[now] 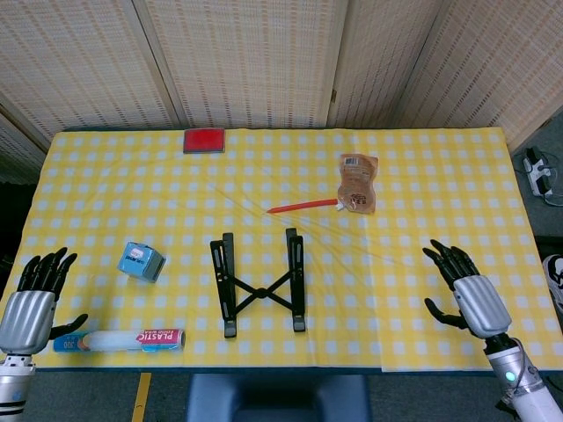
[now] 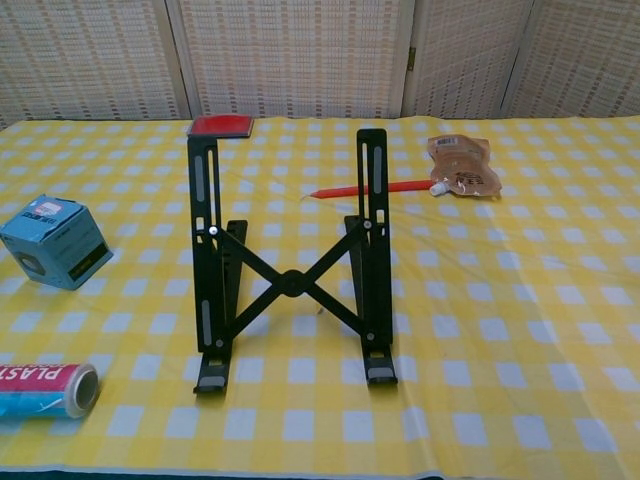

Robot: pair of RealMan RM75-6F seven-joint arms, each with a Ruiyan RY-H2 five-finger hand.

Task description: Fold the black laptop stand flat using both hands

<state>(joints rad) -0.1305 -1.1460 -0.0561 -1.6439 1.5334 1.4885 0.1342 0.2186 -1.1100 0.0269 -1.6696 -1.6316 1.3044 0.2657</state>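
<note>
The black laptop stand [image 1: 259, 285] stands unfolded near the front middle of the yellow checked table, its two side arms joined by a crossed brace; in the chest view the stand [image 2: 290, 270] rises upright at centre. My left hand [image 1: 33, 294] hovers open at the table's front left corner, far from the stand. My right hand [image 1: 466, 290] is open over the front right of the table, well right of the stand. Neither hand shows in the chest view.
A blue box [image 1: 141, 261] lies left of the stand. A plastic-wrap roll [image 1: 120, 340] lies along the front edge by my left hand. A red pen [image 1: 303, 207] and a brown pouch [image 1: 358, 182] lie behind the stand. A red pad [image 1: 204, 141] sits at the far edge.
</note>
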